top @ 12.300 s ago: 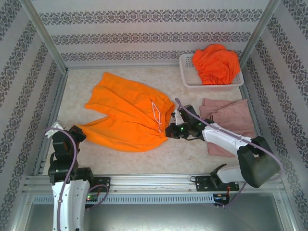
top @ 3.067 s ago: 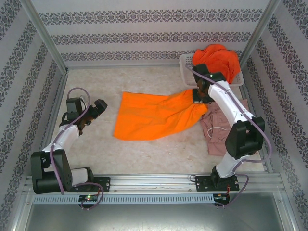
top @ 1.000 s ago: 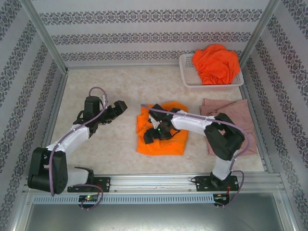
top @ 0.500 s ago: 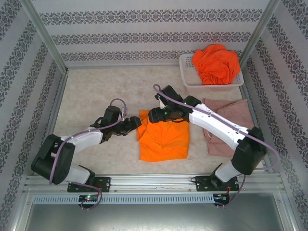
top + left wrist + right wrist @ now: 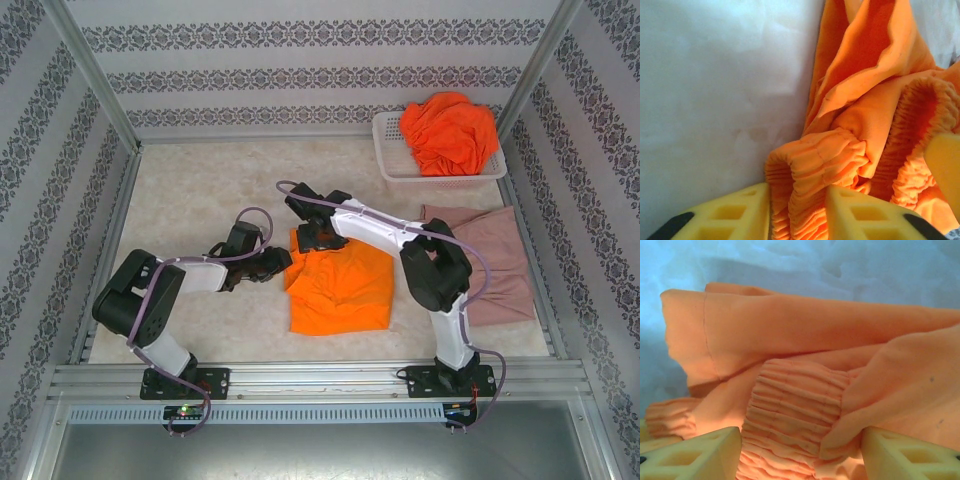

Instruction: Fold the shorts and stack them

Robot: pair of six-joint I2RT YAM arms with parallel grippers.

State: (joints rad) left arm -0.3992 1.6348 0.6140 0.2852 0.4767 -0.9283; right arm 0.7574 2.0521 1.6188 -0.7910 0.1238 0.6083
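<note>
Shorts of bright orange cloth (image 5: 345,290) lie folded on the pale bench (image 5: 190,190). Left tool (image 5: 797,200) is closing around their gathered waistband. Right tool (image 5: 801,440) straddles it, grip unclear.

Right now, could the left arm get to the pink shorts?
Probably not: the folded orange shorts and the right arm lie between the left gripper and the pink shorts at the far right.

Overhead rear view; both wrist views close on orange shorts (image 5: 340,288)
</note>
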